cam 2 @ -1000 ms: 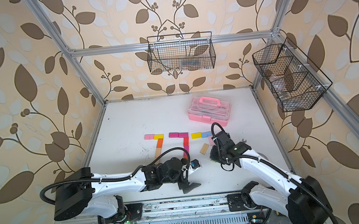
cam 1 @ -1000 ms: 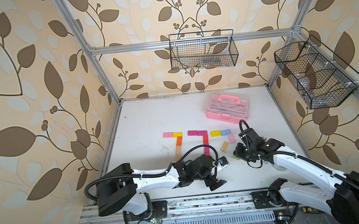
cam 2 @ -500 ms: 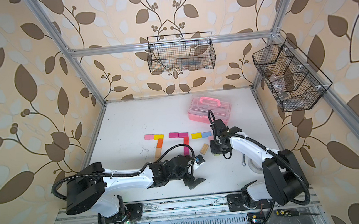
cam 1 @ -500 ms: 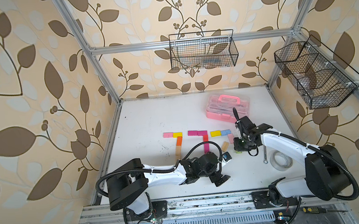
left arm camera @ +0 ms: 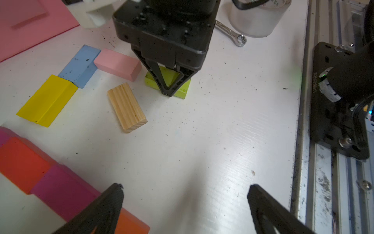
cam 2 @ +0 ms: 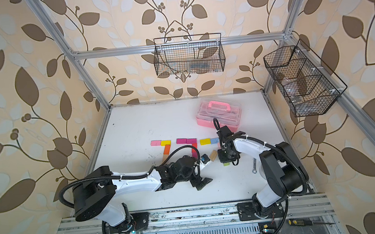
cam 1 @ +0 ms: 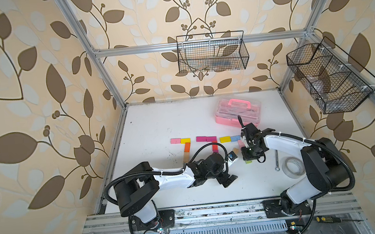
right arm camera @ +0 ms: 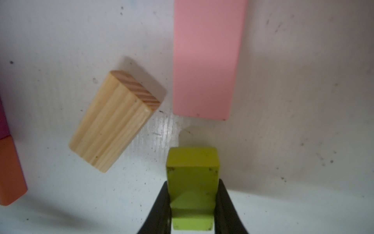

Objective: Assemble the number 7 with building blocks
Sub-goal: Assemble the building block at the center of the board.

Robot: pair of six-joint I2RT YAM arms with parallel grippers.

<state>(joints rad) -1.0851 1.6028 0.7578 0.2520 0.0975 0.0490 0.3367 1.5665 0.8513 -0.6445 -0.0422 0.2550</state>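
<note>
Pink clear-lidded case (cam 1: 229, 120), contents indistinct; rear wire basket (cam 1: 235, 64), possibly flat items.

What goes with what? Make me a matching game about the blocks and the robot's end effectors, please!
Things:
1. green block
2. wooden block
3. blue block
4. left end effector

States:
A. wide open, holding nothing
B. lies between the yellow block and the pink block
C. pinched in the right end effector
D. lies tilted and alone, touching no other block

Pairs: 1-C, 2-D, 3-B, 4-A
</note>
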